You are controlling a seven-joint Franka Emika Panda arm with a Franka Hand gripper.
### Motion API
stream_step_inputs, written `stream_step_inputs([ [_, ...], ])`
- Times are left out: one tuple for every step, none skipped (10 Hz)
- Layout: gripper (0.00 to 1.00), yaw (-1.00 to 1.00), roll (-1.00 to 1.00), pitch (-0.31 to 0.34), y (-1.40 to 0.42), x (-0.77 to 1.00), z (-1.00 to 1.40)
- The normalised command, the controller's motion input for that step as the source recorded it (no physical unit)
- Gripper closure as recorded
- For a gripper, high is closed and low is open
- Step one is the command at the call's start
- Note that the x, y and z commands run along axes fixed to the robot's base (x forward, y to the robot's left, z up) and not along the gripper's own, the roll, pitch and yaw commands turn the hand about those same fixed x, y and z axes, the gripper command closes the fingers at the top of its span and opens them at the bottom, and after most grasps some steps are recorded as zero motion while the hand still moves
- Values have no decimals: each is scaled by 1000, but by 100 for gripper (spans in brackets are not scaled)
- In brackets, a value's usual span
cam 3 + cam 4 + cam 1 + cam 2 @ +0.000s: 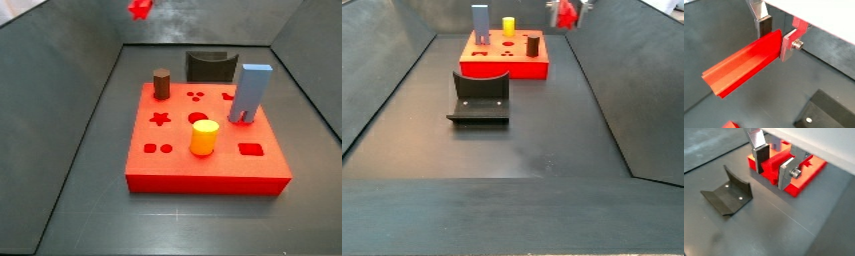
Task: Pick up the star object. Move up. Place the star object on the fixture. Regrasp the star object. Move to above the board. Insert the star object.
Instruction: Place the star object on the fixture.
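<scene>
Setting: we work inside a dark grey walled bin with a matte floor (516, 150), faintly scuffed in places.
Gripper: we see the gripper (776, 37) raised high near the top edge of one side view, its flat silver fingers (788, 46) clamped on the star object.
Star object: the star object (741, 67) is a bright red slim peg, held near one end and jutting out sideways from the jaws in a wrist view; in the side views only a small red patch (139, 8) shows up high.
Handling: we judge the peg light, rigid and smooth, likely hard plastic; its ridged star profile gives the pads flat flanks to bite on, though a grip so near one end could let it pivot.
Where to hold: for insertion we would take it higher on the shaft, with the long axis in line with the fingers.
Fixture: the fixture (480, 95) is a nearly black angled bracket on the floor, empty, near the board.
Board: the board (207, 150) is a thick red slab with darker star, round and square holes.
Other pieces: a blue block (249, 93), a yellow cylinder (203, 137) and a brown hexagonal block (162, 84) stand upright in it.
Star hole: the star hole (160, 118) looks empty.
</scene>
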Motion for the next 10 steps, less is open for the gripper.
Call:
stream_step_inputs([
  [100,138,-148,4,64,1000,-28],
  [100,100,-140,13,61,1000,-29],
  [100,66,-121,26,58,1000,-29],
  [100,41,-105,42,54,1000,-29],
  [100,30,-99,54,51,1000,-28],
  [100,26,-97,66,47,1000,-27],
  [100,24,-97,81,43,1000,-24],
  [100,23,-97,91,39,1000,-21],
  [100,33,-1000,236,429,1000,0],
  [100,25,-1000,240,442,1000,4],
])
